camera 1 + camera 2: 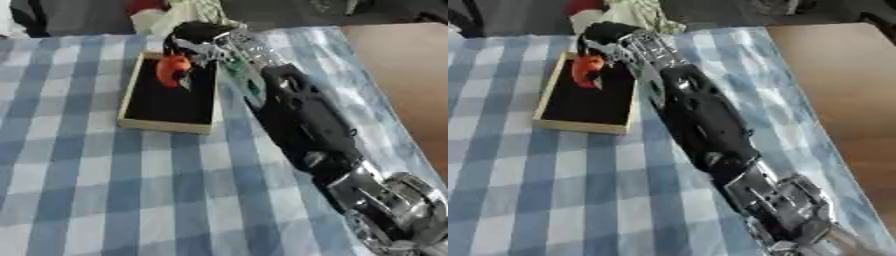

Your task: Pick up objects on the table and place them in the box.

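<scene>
Right hand (194,44) at upper centre, fingers curled round an orange object (174,70).
Object hangs over the far end of the black-lined wooden box (168,125), upper left.

We see a surface (131,190) covered by a blue-and-white checked cloth (79,210). Directly on the cloth sits a shallow box (130,97) with a pale wooden rim and black inside, toward the far left. Bare brown wood shows at the right edge.

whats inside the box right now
Only an orange object shows over the box, at its far end, in the right hand. The hand covers the far corner; the dark floor elsewhere looks bare.
</scene>
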Tool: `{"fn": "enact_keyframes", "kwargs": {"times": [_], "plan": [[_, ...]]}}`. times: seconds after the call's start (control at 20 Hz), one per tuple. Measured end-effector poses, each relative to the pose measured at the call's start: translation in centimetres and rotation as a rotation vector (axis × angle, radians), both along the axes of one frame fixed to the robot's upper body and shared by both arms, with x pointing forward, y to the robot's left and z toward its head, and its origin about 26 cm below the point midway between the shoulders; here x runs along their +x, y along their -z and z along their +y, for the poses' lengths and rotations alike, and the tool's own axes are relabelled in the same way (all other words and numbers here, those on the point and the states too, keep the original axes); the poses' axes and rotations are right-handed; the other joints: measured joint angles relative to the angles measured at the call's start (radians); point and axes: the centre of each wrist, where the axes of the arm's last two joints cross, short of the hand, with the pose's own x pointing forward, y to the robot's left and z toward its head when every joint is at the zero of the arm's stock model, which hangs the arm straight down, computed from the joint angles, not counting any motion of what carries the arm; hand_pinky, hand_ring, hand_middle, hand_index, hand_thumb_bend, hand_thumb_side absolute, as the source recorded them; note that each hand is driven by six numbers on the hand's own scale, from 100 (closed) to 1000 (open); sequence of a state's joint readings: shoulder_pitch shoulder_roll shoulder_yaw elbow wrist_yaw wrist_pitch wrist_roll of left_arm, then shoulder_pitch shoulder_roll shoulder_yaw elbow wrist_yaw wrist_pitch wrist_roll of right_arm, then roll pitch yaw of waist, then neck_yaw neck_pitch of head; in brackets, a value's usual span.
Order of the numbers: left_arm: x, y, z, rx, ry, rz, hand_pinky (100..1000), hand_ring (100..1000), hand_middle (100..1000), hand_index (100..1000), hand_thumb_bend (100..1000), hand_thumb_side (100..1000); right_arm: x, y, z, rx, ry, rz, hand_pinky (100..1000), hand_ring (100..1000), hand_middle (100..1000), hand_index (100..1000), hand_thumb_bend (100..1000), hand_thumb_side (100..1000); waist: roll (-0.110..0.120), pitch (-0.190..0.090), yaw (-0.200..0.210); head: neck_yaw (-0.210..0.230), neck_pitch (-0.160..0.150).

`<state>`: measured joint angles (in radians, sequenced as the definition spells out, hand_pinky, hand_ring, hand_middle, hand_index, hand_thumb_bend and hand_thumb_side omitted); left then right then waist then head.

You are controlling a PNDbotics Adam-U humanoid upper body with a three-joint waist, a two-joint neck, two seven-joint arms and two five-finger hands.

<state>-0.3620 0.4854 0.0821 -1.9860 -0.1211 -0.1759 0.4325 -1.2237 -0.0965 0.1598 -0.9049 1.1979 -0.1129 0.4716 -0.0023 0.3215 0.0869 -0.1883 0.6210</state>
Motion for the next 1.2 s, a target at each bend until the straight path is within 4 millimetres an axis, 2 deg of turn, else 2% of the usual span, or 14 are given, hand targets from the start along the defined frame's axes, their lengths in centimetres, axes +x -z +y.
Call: {"fn": "enact_keyframes", "kwargs": {"times": [0.35,0.6,0.8,0.9,1.0,1.05,1.2], "plan": [[0.1,-0.2,-0.3,0.000,0.014,-0.007,768,774,735,827,552,696,0.6,2.1,0.6,0.001,0.029,0.015,665,648,565,734,100,100,0.001,0.018,0.012,-0.005,-0.010],[0.1,-0.3,-0.4,0.002,0.018,-0.011,768,774,735,827,552,696,0.9,3.0,0.6,-0.018,0.042,0.015,709,704,618,751,100,100,0.001,0.021,0.016,-0.008,-0.013],[0.1,-0.3,-0.4,-0.001,0.019,-0.009,769,775,735,827,551,696,1.0,3.3,0.6,-0.049,0.058,0.016,761,770,718,831,319,120,0.001,0.021,0.016,-0.008,-0.013],[0.1,-0.3,-0.4,-0.003,0.020,-0.007,769,775,735,827,550,696,1.1,3.4,0.6,-0.081,0.076,0.013,782,792,749,854,410,159,0.001,0.021,0.016,-0.008,-0.012],[0.2,-0.3,-0.5,-0.003,0.020,-0.007,769,775,735,827,550,695,1.1,3.4,0.6,-0.114,0.091,0.009,794,802,760,876,429,158,0.001,0.021,0.016,-0.007,-0.012],[0.2,-0.3,-0.5,-0.003,0.020,-0.007,769,775,735,827,550,695,1.0,3.3,0.6,-0.130,0.097,0.007,801,808,764,882,472,175,0.001,0.021,0.015,-0.007,-0.012],[0.2,-0.3,-0.5,-0.003,0.020,-0.006,769,775,735,827,550,695,1.0,3.1,0.5,-0.160,0.104,-0.002,809,812,767,895,490,191,0.001,0.020,0.011,-0.005,-0.011]]}}
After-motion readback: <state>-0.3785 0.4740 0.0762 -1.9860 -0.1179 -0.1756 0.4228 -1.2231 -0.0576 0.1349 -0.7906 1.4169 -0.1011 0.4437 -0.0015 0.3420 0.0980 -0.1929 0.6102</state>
